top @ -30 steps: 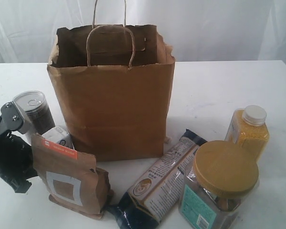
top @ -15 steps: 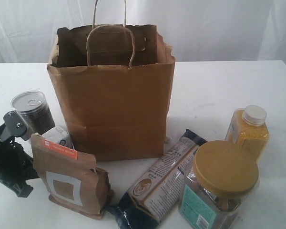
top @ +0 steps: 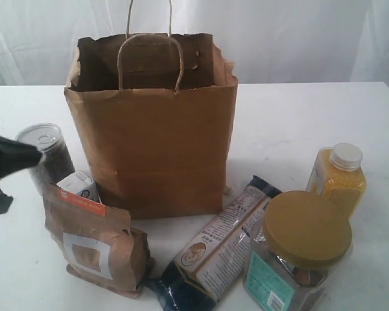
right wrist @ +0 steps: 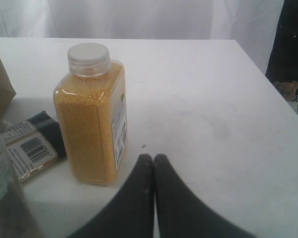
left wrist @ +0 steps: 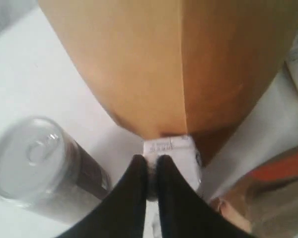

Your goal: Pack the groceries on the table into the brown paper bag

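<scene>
A small white-blue carton [top: 82, 184] stands upright on the white table [top: 298, 123], tucked against the foot of the brown paper bag [top: 155, 142], with the grey pull-tab can [top: 43, 137] just beside it and the brown orange-striped pouch [top: 94, 240] standing in front, hiding its lower part. It looks light and thin-walled, a paperboard box likely to dent under a hard squeeze, so a gentle hold across its flat upper sides seems best, lifted straight up to clear its close neighbours. The left gripper [left wrist: 151, 166] has its two black fingers drawn almost together, only a slit between them; in the left wrist view their tips point at the carton's top, while the exterior view places them by the can's rim, apart from the carton and apparently holding nothing
</scene>
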